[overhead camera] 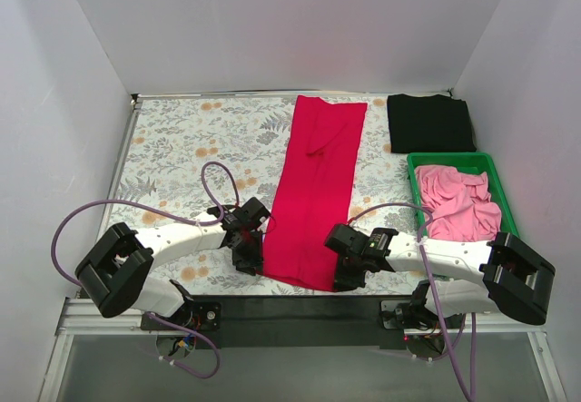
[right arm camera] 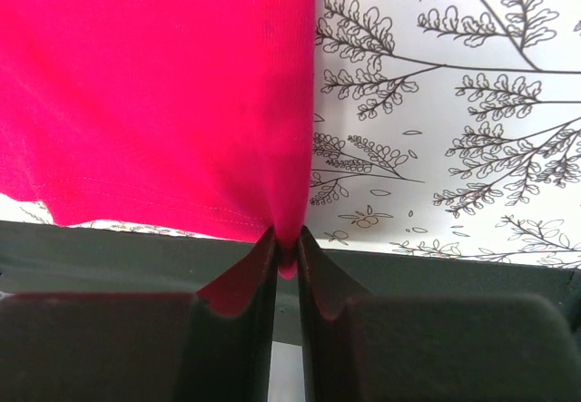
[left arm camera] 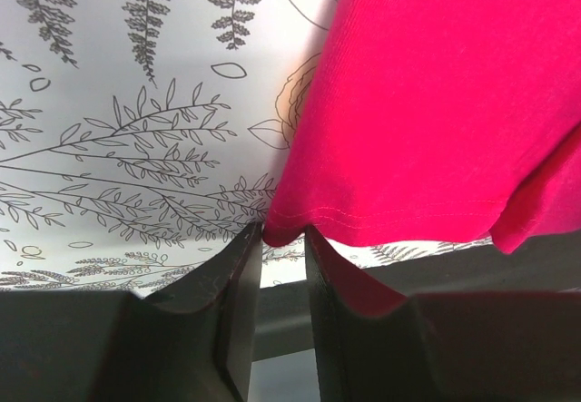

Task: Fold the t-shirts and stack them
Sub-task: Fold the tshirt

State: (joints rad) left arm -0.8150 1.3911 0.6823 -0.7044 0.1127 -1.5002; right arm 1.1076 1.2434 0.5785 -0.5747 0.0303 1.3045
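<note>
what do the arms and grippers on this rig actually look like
The left arm and right arm match: white links between boxy black joint housings, each with a looping purple cable. The left gripper and right gripper are black, with flat angular fingers tapering to narrow tips. No markings are readable.
</note>
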